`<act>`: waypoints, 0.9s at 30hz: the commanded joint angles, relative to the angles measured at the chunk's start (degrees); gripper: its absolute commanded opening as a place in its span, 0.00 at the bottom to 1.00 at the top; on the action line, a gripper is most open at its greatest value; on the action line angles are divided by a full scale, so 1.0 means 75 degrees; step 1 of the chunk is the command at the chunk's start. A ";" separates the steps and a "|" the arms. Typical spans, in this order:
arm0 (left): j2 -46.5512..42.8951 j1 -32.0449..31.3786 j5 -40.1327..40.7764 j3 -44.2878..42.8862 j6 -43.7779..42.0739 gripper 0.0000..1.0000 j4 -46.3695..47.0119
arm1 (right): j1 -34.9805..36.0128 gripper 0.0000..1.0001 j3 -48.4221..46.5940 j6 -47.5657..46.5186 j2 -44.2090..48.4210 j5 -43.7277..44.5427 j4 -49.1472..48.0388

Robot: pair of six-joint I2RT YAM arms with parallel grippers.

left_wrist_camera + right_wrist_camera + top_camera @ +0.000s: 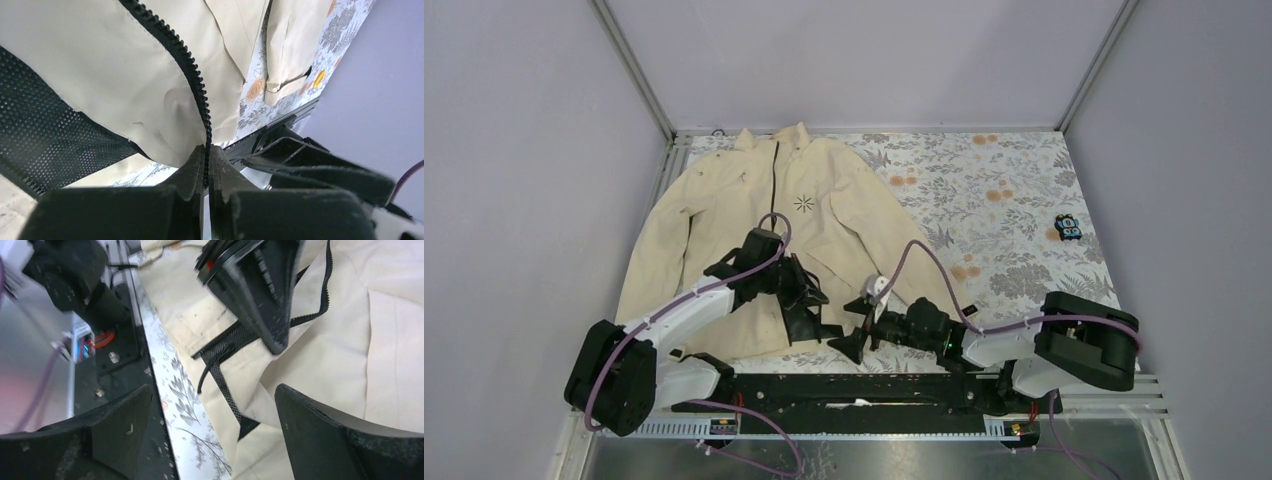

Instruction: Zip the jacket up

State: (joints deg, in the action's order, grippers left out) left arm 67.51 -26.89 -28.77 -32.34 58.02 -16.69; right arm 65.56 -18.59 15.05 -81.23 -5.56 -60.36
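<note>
Left pincer [206, 169] is clamped shut on the bottom end of the zipper [186, 67]. The dark teeth run down the cream edge and go straight in between the two fingers. Right next to that edge the front panel is flipped open, so you can see the black mesh lining [42, 130].

Right pincer [212, 390] is wide open with nothing in it. It's low over the hem, just to the right of the left one. From its wrist view the left pincer's black body sits right across the zipper edge and hides part of it. A bit of the jacket's own black zipper tape and mesh lining is showing below that.

The jacket [724, 210] is laid out flat on the left half of the table [1004, 190], collar at the far edge, hem toward the arms, and a little starburst logo [803, 203] on the chest. One sleeve comes down the right side, and its cuff [282, 75] with a black tab [306, 73] rests on the flowery table cover.

Well apart from all that, near the table's right edge, there's a small dark gadget [1067, 228]. I can't make out what it is.
</note>
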 commanded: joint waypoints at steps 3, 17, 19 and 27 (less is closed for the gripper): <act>-0.0027 -0.0035 0.0537 -0.0710 0.0109 0.00 -0.0959 | 0.0877 1.00 0.0362 -0.3649 -0.0841 0.1156 -0.2252; 0.0248 -0.0035 0.0456 -0.1029 -0.0108 0.00 -0.1350 | 0.2016 0.98 -0.0028 -0.7681 -0.3000 0.2733 -0.4746; 0.0217 -0.0035 0.0490 -0.1013 -0.0149 0.00 -0.1349 | 0.2005 0.97 -0.0070 -0.7691 -0.3020 0.2796 -0.4747; 0.0158 -0.0035 0.0325 -0.0855 -0.0181 0.00 -0.1130 | 0.2005 0.70 -0.0490 -0.8061 -0.3164 0.2640 -0.4767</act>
State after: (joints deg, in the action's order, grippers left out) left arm 69.43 -26.92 -25.23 -37.80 57.45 -27.24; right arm 80.31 -20.21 -42.30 -104.51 14.04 -84.40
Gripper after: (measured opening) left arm 0.025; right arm 0.784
